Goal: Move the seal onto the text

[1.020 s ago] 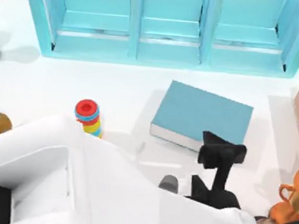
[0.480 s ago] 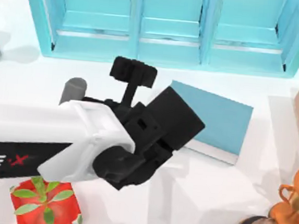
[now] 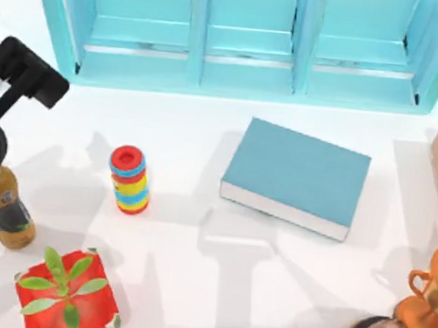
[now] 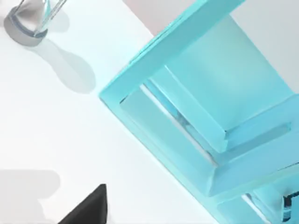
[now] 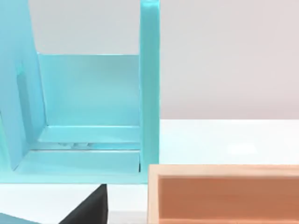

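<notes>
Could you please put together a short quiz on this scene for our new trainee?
1. True or false: the text lies flat with nothing on its cover.
2. Which of these stands nearest the left gripper in the top view? A: the bottle. B: the trophy. C: the shell lump.
3. Fill in: the ring stack stands to the top view's ____ of the text.

Key: 1 true; 2 A; 3 left.

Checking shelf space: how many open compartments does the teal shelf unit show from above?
3: the shelf unit has a left, a middle and a right compartment, side by side along the table's far edge.
</notes>
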You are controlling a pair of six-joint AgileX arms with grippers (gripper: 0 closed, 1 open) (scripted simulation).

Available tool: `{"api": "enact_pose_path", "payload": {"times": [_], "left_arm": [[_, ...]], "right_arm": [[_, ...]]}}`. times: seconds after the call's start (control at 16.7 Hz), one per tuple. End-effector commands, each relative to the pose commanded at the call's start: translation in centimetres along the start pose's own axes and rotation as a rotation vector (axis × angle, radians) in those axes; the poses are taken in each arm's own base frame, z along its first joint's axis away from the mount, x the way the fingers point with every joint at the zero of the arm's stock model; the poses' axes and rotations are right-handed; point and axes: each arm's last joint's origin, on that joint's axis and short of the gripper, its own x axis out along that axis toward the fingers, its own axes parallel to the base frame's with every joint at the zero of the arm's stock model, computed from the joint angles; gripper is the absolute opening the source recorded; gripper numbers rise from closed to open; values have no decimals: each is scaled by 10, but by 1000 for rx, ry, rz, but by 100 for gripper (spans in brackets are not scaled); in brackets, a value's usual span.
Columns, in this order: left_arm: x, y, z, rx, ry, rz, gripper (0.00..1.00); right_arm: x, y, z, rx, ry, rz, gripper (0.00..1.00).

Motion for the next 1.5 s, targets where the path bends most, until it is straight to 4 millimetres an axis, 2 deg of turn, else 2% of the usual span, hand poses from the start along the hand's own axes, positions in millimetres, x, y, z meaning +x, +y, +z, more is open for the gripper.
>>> {"api": "enact_pose_path", "payload": {"times": [0.18, 0.42, 0.6, 0.78, 1.2, 1.32, 1.5], "left_arm": [[-20, 45, 13, 237, -69, -94, 100], [-32, 94, 3, 542, -187, -180, 100], [-33, 116, -6, 707, -269, -219, 100], [-31, 126, -11, 789, -313, -238, 100], [-31, 127, -12, 797, -317, -240, 100], [-31, 127, -12, 797, -317, -240, 100], [-31, 127, -12, 797, -317, -240, 100]], "right_arm": [[0, 0, 0, 0, 0, 0, 100], [0, 0, 0, 0, 0, 0, 100], [0, 0, 0, 0, 0, 0, 100], [0, 0, 0, 0, 0, 0, 100], [0, 0, 0, 0, 0, 0, 100], [1, 0, 0, -8, 45, -4, 100], [4, -2, 6, -34, 202, -17, 100]]}}
